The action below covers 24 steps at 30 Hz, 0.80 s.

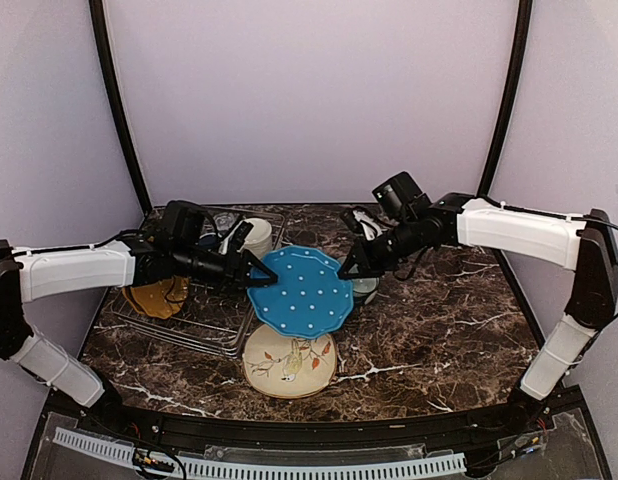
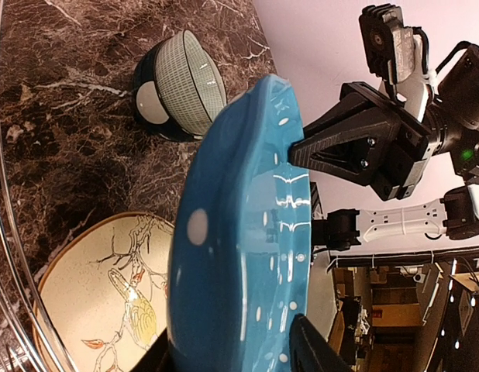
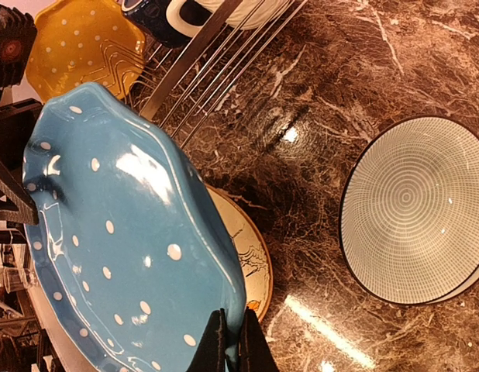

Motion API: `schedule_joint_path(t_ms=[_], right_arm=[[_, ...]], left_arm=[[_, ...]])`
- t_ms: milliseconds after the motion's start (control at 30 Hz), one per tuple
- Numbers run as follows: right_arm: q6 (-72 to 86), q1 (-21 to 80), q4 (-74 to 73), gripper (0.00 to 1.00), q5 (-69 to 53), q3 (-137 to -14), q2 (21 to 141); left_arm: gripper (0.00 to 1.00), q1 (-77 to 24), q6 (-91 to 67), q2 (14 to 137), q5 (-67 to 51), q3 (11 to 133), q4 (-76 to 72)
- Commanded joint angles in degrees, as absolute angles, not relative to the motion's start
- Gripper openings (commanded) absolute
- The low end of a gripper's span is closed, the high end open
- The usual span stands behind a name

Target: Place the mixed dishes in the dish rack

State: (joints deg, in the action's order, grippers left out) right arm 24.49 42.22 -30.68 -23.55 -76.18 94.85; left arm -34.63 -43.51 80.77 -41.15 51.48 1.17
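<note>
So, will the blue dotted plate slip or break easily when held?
Probably stiff and breakable: the blue plate looks like glazed ceramic. Its glossy highlights suggest a slippery rim, so the right gripper pinching its edge might slip.

A dark brown marble-patterned surface (image 1: 439, 330) with white veins fills the floor of a booth. Plain pale lilac walls (image 1: 309, 90) close its back and both sides. Two black poles (image 1: 117, 110) rise from the back corners. A white slotted strip (image 1: 289, 465) runs along the near edge. Bright glare (image 3: 290, 133) lies on the stone. Past the near edge, dim shelving (image 2: 379, 310) shows.
</note>
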Motion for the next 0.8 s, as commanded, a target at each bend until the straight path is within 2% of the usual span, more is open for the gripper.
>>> schedule_joint_path(t_ms=[0, 133, 300, 400, 567, 667, 767], right_arm=[[25.2, 41.9, -23.2, 0.0, -27.3, -78.2, 91.1], [24.6, 41.9, -22.6, 0.0, -27.0, -77.7, 91.1], [23.8, 42.0, -22.7, 0.0, -27.3, -77.7, 91.3], [23.2, 42.1, -23.0, 0.01, -27.7, -77.8, 91.5], [22.6, 42.1, -23.8, 0.35, -27.5, -77.8, 91.2], [22.1, 42.1, -24.3, 0.59, -26.4, -77.7, 90.3], [21.7, 42.1, -24.8, 0.71, -25.0, -77.7, 89.2]], left_arm=[[0.4, -35.0, -44.4, 81.2, -43.9, 51.5, -2.3], [0.26, -35.0, -44.5, 81.3, -44.0, 52.3, -2.3], [0.04, -35.0, -44.5, 81.3, -43.8, 53.2, -2.1], [0.01, -35.0, -44.3, 80.9, -43.1, 54.0, -2.0], [0.01, -35.0, -43.5, 79.5, -41.6, 55.3, -1.6], [0.01, -34.9, -42.3, 78.6, -40.8, 56.4, -0.5], [0.01, -34.6, -39.0, 77.4, -39.2, 58.8, 3.7]])
